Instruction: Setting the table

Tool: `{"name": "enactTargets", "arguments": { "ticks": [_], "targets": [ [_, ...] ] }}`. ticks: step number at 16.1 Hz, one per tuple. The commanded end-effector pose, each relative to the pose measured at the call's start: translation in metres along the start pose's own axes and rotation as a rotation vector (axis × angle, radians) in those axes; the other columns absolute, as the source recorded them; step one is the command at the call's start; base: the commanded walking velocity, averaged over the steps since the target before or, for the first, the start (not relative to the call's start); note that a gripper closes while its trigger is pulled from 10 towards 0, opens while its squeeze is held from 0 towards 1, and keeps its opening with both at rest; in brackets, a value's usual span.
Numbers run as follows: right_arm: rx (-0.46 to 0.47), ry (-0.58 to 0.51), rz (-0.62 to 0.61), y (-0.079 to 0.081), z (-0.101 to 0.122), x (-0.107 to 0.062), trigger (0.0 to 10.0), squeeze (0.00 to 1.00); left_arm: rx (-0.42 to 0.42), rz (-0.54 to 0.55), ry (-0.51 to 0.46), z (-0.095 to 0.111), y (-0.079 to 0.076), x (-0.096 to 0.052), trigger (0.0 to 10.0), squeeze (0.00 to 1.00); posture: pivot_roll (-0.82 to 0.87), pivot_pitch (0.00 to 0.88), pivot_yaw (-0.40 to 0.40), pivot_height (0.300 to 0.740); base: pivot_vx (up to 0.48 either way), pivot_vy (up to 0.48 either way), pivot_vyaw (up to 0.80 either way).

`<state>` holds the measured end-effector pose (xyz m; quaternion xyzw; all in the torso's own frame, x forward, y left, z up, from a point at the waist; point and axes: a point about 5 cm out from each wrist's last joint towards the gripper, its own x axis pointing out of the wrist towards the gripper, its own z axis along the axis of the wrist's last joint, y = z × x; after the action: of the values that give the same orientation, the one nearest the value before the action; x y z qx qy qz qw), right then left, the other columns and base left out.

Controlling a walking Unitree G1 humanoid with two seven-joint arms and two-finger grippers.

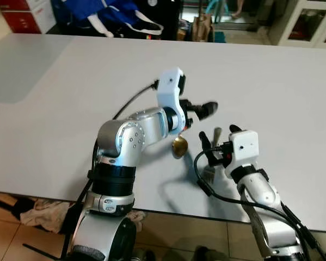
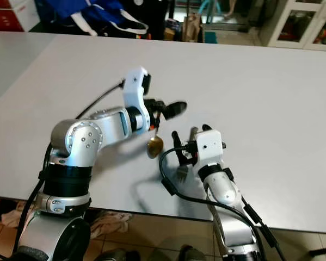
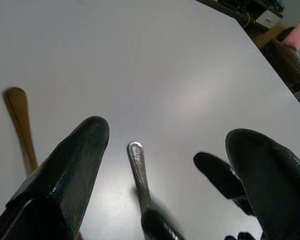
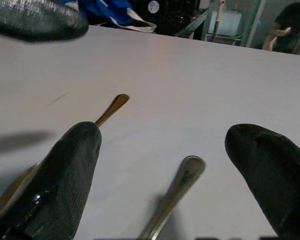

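ok, mid-frame on the white table [image 1: 271, 92] we see both grippers spread open, empty: left gripper [image 1: 202, 110] above the gold metal spoon [image 1: 179, 145], right gripper [image 1: 218, 137] over the silver steel fork [image 1: 211, 163].

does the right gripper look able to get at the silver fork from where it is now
Probably yes. The right gripper hangs just above the silver fork with fingers open, the handle lying in the gap between them. Nothing covers it; the gold spoon lies beside it, and the left gripper hovers just beyond.
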<state>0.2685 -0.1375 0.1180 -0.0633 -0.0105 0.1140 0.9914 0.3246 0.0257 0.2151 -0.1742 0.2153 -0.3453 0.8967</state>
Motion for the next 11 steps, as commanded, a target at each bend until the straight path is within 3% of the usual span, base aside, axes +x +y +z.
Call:
{"name": "enactTargets", "arguments": {
  "ticks": [1, 4, 7, 9, 11],
  "targets": [
    [-0.003, 0.001, -0.001, -0.001, 0.000, 0.000, 10.0, 0.00, -0.070, -0.040, 0.062, -0.015, -0.010, 0.006, 10.0, 0.00, -0.06, 0.076, 0.046, 0.740, 0.000, 0.000, 0.00],
    [-0.005, 0.003, -0.009, -0.002, -0.002, -0.002, 10.0, 0.00, -0.120, 0.038, 0.148, -0.038, 0.013, 0.000, 10.0, 0.00, -0.06, 0.080, 0.055, 0.740, 0.000, 0.000, 0.00],
    [-0.012, 0.004, -0.029, -0.005, -0.003, -0.002, 10.0, 0.00, -0.093, 0.087, 0.171, -0.045, 0.025, -0.004, 10.0, 0.00, -0.05, 0.074, 0.055, 0.740, 0.000, 0.000, 0.00],
    [-0.029, -0.035, -0.088, -0.016, 0.005, -0.001, 10.0, 0.00, 0.021, 0.068, 0.130, -0.045, 0.027, -0.008, 10.0, 0.00, -0.05, 0.071, 0.056, 0.740, 0.000, 0.000, 0.00],
    [-0.084, -0.075, -0.191, -0.038, 0.015, -0.004, 10.0, 0.00, 0.153, 0.041, 0.073, -0.047, 0.028, -0.015, 10.0, 0.00, -0.06, 0.066, 0.057, 0.740, 0.000, 0.000, 0.00]
  ]
}}
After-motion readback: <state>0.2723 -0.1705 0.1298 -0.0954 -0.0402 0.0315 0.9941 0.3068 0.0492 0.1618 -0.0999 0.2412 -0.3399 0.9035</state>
